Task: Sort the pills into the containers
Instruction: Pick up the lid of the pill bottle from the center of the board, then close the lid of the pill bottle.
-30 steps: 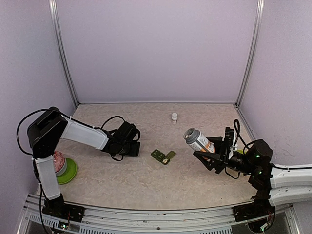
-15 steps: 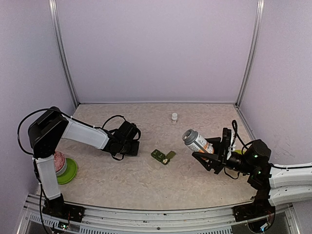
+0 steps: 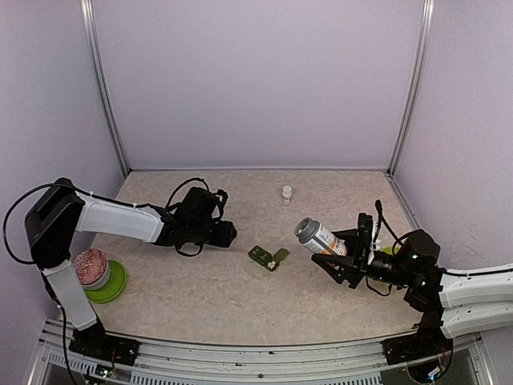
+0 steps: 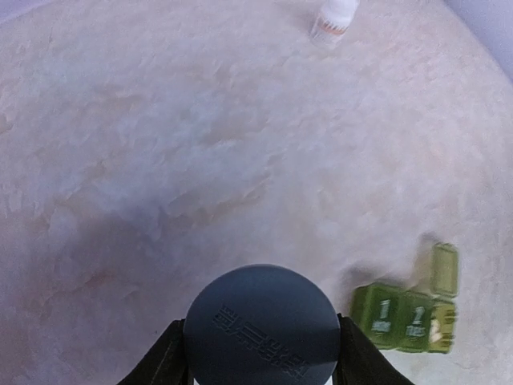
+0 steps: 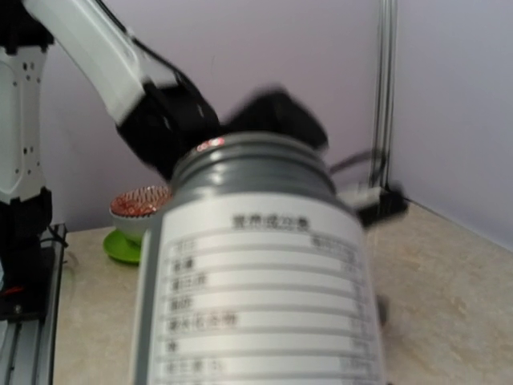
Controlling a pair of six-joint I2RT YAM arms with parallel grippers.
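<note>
The containers are a small olive-green pill box lying mid-table, one lid flipped open; the left wrist view shows the pill box at lower right. My left gripper hovers left of it, shut on a round dark cap that fills the space between its fingers. My right gripper is to the right of the box, shut on a grey pill bottle with a white label, tilted with its open mouth toward the box. That bottle fills the right wrist view. A few pills show in the box's open compartment.
A small white bottle stands at the back centre, also at the top of the left wrist view. A lime-green bowl holding a red-patterned lidded tub sits at the near left by the left arm's base.
The left gripper closed on the dark cap, rose and swung right toward the pill box. The right gripper carried the bottle left and lower, nearer the box.
</note>
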